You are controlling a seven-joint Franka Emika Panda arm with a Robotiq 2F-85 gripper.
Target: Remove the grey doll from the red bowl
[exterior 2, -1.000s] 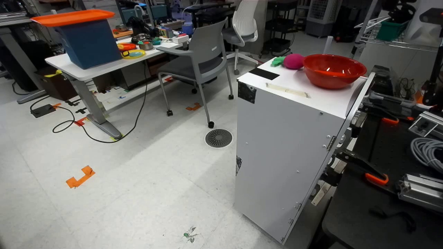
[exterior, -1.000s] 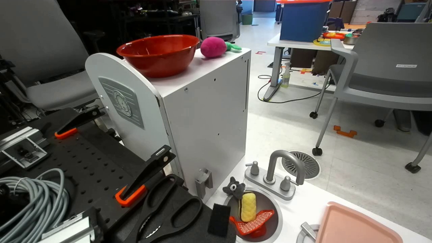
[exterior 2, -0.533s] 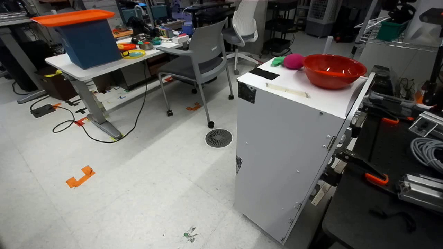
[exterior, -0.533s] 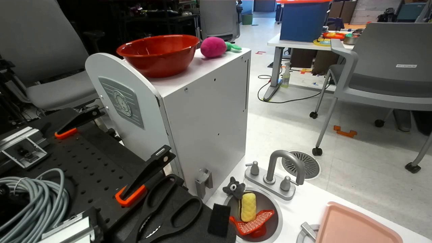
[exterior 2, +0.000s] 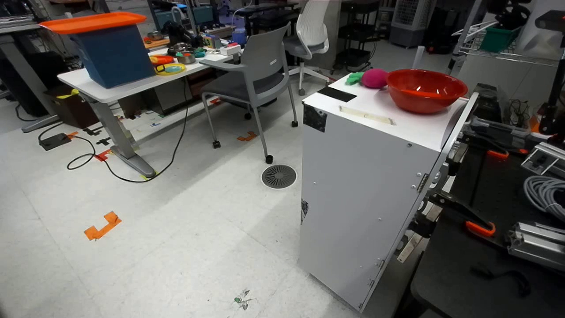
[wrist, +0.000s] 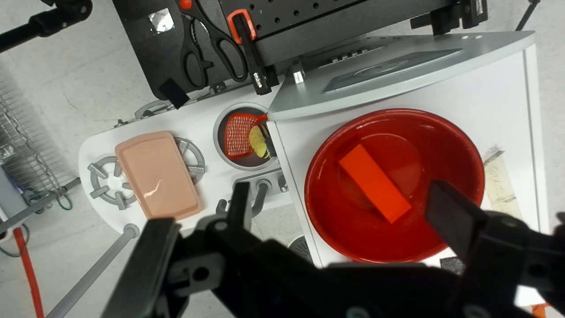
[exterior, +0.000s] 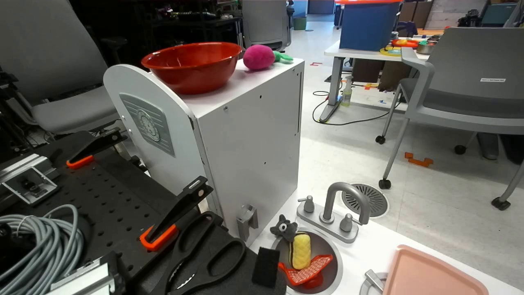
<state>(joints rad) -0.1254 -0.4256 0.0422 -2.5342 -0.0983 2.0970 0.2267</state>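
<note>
One red bowl (exterior: 192, 76), one grey doll (exterior: 286, 231), two orange-tipped clamps (exterior: 175, 213), one pair of scissors (wrist: 214, 31)

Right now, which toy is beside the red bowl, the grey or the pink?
The pink toy, on the white cabinet; the grey doll is lower, at the sink.

Seeing a pink plush toy (exterior: 258, 57) on the white cabinet (exterior: 249, 135), scissors (wrist: 211, 27) on the bench (wrist: 154, 57), a faucet (exterior: 330, 203) beside the sink (exterior: 335, 262).
</note>
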